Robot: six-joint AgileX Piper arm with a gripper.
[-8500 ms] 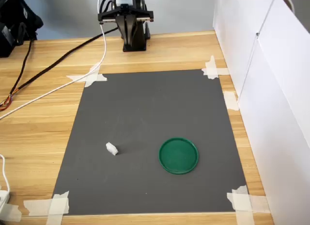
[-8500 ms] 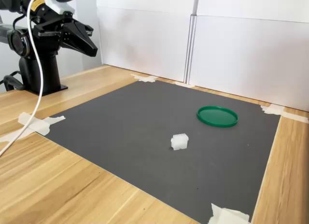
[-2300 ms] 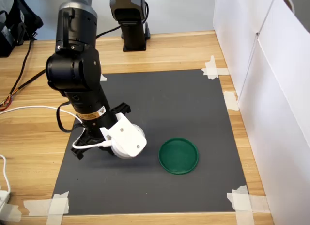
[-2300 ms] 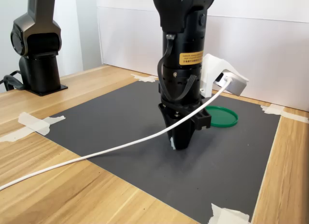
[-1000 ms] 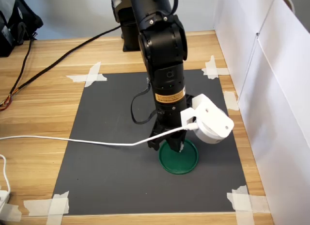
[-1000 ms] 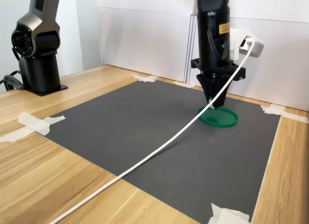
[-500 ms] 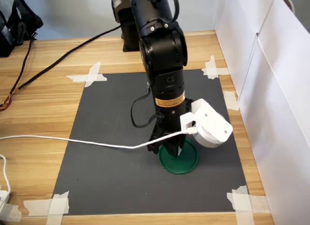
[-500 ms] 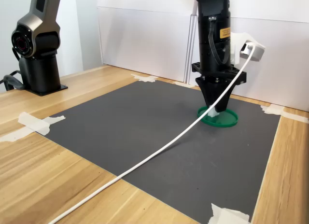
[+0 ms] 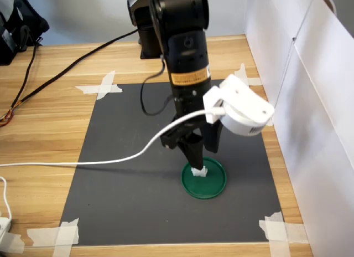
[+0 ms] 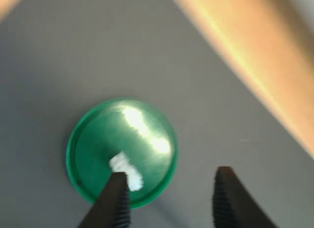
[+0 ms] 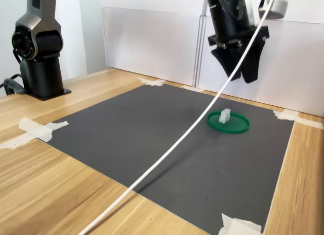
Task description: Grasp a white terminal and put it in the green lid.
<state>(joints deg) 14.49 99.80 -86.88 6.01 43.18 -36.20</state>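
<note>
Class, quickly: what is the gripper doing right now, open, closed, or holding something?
Gripper: open, holding nothing; the terminal lies in the lid.

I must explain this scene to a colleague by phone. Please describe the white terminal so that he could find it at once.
Start from the dark grey mat taped onto the wooden table. Near the mat's front edge in the first exterior view lies a round green lid, below the raised, open gripper. The white terminal is the tiny blocky white piece standing inside that lid, unlike the flat tape strips at the mat's corners.
</note>
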